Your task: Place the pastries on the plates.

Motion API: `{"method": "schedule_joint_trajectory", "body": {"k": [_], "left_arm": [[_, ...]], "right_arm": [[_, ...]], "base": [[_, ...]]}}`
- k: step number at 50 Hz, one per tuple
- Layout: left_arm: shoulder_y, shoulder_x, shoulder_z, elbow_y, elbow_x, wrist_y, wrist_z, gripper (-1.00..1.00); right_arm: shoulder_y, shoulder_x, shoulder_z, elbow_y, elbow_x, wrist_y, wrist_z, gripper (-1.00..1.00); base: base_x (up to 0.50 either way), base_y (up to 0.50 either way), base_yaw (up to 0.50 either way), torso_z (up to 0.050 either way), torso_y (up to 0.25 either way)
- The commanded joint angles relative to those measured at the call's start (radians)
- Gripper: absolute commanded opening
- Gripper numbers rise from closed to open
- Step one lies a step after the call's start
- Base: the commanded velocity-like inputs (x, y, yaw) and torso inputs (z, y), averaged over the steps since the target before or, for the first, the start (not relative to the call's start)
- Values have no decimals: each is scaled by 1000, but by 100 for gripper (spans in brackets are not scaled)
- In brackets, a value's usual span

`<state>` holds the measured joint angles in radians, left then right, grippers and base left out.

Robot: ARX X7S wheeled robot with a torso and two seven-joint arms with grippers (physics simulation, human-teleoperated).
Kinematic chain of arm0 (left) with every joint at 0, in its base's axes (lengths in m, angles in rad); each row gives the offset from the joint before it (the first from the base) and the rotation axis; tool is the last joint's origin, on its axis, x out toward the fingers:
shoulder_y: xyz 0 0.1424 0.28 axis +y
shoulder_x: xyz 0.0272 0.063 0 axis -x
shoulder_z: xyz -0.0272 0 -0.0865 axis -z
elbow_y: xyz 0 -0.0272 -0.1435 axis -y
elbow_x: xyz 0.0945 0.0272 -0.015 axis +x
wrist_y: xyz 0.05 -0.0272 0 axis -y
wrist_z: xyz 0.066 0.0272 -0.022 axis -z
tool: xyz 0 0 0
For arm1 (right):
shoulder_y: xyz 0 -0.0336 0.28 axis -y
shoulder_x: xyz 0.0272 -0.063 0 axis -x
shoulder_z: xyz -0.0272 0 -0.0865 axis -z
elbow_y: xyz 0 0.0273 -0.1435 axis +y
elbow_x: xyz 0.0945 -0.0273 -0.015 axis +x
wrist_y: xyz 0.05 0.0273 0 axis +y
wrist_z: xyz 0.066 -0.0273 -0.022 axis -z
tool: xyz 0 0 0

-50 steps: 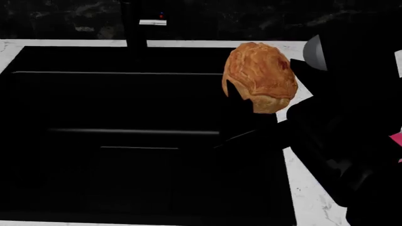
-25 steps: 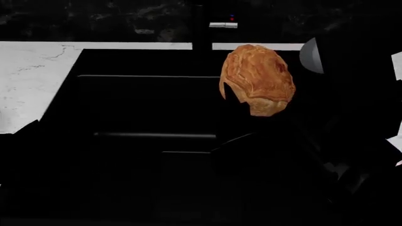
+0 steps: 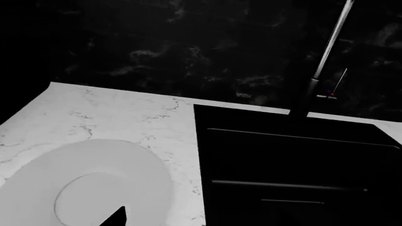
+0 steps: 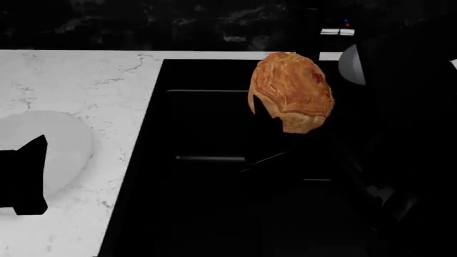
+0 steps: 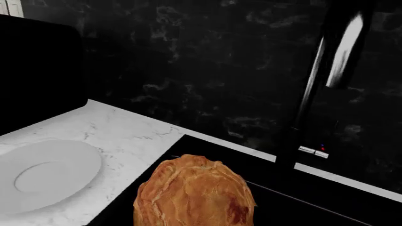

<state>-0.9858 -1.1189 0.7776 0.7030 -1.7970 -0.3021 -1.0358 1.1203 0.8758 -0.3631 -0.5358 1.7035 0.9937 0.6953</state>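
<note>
Golden-brown flaky bun [image 4: 290,91] hangs in the air over the black sink [image 4: 207,176], gripped from below by the right gripper [image 4: 280,126], whose dark fingers merge with the basin so that only their outline against the pastry can be made out; its jaws are closed on the bun. The right wrist view shows the same bun [image 5: 196,195] from close up, cut off at the frame edge, with the plain pale plate [image 5: 45,174] lying on the white marble counter [image 5: 135,136] beside the sink and the tall black faucet [image 5: 326,70] rising behind. In the head view only part of that plate [image 4: 64,142] shows, since the left gripper [image 4: 25,174] covers it as a flat black shape; whether its jaws are wide or narrow I cannot tell. The left wrist view gives the fullest look at the plate [image 3: 94,179], with its wide rim and round centre, and just 1 dark tip of the gripper intrudes at the frame's edge. The faucet [image 3: 326,61] appears there too, slim and slanted, against the dark marbled wall [image 3: 188,47].
</note>
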Motion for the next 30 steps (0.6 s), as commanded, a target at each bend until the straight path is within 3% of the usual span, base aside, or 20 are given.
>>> {"method": "schedule_joint_trajectory", "body": {"k": [1,30], "left_arm": [[10,21,-30,8,5,-4,25,100],[20,25,-35,11,4,3,18,100]], "right_arm": [[-8,-17,27,-9,-40,6,-42,-100],[-4,-17,19,-11,-41,2,-51,-100]], "base": [[43,500,0,0,0],[40,500,0,0,0]]}}
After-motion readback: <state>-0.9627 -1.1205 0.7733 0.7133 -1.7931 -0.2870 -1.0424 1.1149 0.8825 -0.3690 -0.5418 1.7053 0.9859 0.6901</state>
